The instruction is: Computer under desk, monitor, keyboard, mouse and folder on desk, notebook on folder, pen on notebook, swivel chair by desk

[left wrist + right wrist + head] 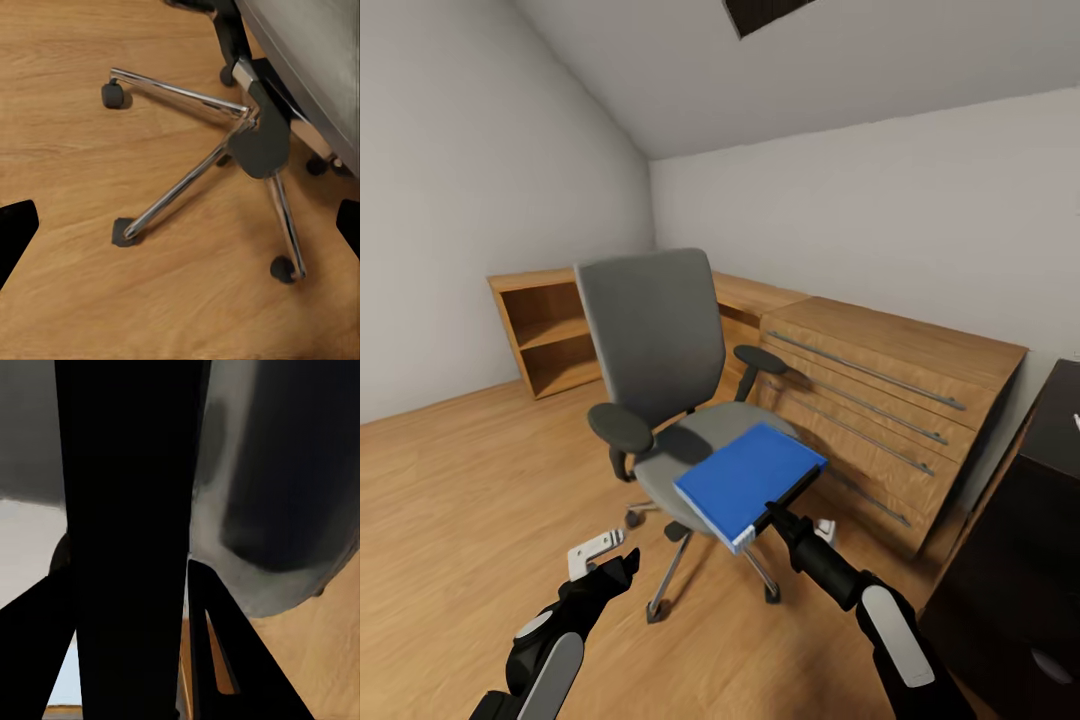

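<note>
The floor is light wood, and the walls are plain white under a sloped ceiling. One low wooden drawer unit runs along the far wall. One black desk shows at the right. One grey swivel chair stands in the middle. One blue folder is tilted over the seat's near edge, pinched by the right gripper. The left gripper hangs wide open and empty, near the chair's chrome legs.
</note>
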Tool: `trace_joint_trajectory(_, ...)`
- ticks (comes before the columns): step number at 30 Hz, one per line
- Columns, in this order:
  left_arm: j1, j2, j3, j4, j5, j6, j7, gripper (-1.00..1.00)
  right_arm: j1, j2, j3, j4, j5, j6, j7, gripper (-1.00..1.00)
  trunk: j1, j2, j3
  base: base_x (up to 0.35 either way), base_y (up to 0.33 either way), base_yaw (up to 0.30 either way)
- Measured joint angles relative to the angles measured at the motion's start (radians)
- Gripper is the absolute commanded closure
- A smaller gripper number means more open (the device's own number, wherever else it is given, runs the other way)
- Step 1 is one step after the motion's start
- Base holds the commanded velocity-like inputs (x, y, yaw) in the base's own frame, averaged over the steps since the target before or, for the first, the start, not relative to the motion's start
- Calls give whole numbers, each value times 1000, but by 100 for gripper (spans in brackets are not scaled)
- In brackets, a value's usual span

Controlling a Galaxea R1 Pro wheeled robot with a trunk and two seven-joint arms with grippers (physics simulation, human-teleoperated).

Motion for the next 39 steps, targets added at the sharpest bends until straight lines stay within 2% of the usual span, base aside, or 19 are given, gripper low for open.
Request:
trace_joint_trajectory(10, 0, 0, 0, 0, 1, 0, 1, -100, 3, -5, -7, -142, 3, -19, -2, 100, -39, 70, 31, -268, 0, 0)
trace_joint_trajectory(15, 0, 0, 0, 0, 1, 0, 1, -100, 10, -7, -25, -251, 8, -73, -63, 100, -58, 105, 47, -31, 0, 0)
trace_joint_trajectory(17, 0, 0, -1, 0, 1, 0, 1, -100, 23, -7, -28, -303, 8, -91, -95, 100, -66, 119, 53, -6, 0, 0)
trace_joint_trajectory(18, 0, 0, 0, 0, 1, 0, 2, -100, 50, -7, -29, -362, 5, -95, -109, 100, -70, 126, 56, -2, 0, 0)
trace_joint_trajectory(22, 0, 0, -1, 1, 1, 0, 2, -100, 101, -13, -32, -459, 6, -96, -114, 100, -85, 154, 69, -1, 0, 0)
trace_joint_trajectory(23, 0, 0, -1, 1, 1, 0, 2, -100, 107, -18, -34, -468, 6, -96, -114, 100, -89, 161, 72, 0, 0, 0)
trace_joint_trajectory(25, 0, 0, -1, 2, 1, 0, 1, -100, 127, -52, -43, -494, -3, -94, -112, 100, -96, 175, 78, 0, 0, 0)
trace_joint_trajectory(26, 0, 0, -1, 2, 1, 0, 1, -100, 130, -59, -44, -499, -10, -94, -113, 100, -100, 182, 81, 0, 0, 0)
trace_joint_trajectory(30, 0, 0, -1, 2, 1, 0, 1, -100, 134, -71, -47, -506, -43, -94, -114, 100, -116, 210, 94, 0, 0, 0)
trace_joint_trajectory(38, 0, -1, -2, 2, -2, 0, 2, -100, 135, -71, -64, -515, -50, -98, -117, 100, -146, 266, 119, 0, 0, 0)
trace_joint_trajectory(39, 0, -2, -46, 30, -2, 1, 3, -100, 136, -72, -80, -520, -49, -103, -119, 100, -150, 273, 122, 0, 0, -18)
